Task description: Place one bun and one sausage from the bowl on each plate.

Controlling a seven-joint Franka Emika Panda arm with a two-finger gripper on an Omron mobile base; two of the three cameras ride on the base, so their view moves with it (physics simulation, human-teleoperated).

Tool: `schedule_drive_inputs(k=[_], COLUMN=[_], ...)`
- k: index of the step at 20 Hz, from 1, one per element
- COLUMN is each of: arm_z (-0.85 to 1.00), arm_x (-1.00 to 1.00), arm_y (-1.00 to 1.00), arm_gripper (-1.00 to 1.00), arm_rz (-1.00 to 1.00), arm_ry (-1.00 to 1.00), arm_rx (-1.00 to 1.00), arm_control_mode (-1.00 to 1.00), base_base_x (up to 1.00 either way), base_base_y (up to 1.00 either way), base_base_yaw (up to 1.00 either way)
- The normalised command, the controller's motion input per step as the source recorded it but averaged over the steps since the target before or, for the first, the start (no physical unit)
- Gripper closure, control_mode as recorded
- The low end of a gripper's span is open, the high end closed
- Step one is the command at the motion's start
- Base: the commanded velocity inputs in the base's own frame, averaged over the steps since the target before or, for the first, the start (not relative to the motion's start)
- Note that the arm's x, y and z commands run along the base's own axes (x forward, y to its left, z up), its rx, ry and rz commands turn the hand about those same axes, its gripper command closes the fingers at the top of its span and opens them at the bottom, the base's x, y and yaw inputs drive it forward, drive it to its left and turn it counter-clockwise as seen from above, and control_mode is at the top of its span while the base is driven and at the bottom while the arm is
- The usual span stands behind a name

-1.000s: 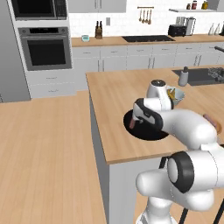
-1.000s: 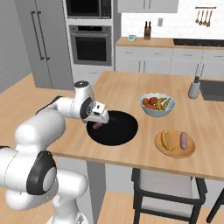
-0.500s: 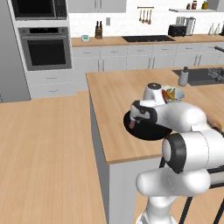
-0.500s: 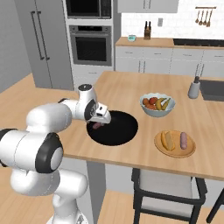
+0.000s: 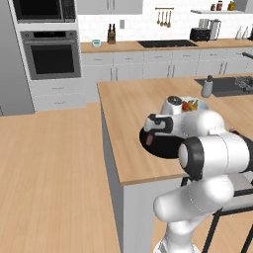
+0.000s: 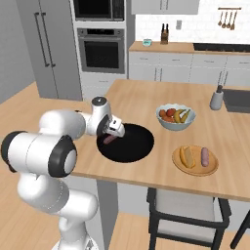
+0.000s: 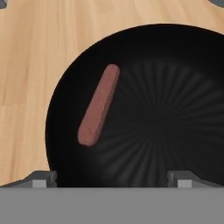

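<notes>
- Bowl (image 6: pixel 132 146): wide black dish on the wooden island counter (image 6: pixel 146 97), near its front left edge. One sausage (image 7: pixel 99 105) lies inside, toward one side of the dish, tilted in the hand view; no bun can be seen in the dish.
- Tan plate (image 6: pixel 195 161): to the right of the bowl near the counter's front edge, apart from it. Carries one bun (image 6: pixel 186 156) and one sausage (image 6: pixel 204 156) side by side.
- White fruit bowl (image 6: pixel 175 117): behind the tan plate, holds mixed coloured fruit.
- Gripper (image 6: pixel 113 131): over the bowl's left rim, just above the sausage, jaws spread wide, nothing between them.
</notes>
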Motion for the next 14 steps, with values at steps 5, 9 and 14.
schedule_drive_inputs(k=[5,9,14], arm_z=[-0.29,-0.19,-0.01], arm_x=[0.29,0.27,0.31], arm_y=[0.08,0.00,0.04], arm_gripper=[-1.00,-1.00,-1.00], arm_rz=[-0.05,-0.01,0.00], arm_ry=[-0.04,0.00,0.00], arm_rx=[0.05,0.07,0.00], arm_control_mode=[-1.00,-1.00,-1.00], base_base_x=[0.00,0.00,0.00], base_base_y=[0.00,0.00,0.00], base_base_yaw=[0.00,0.00,0.00])
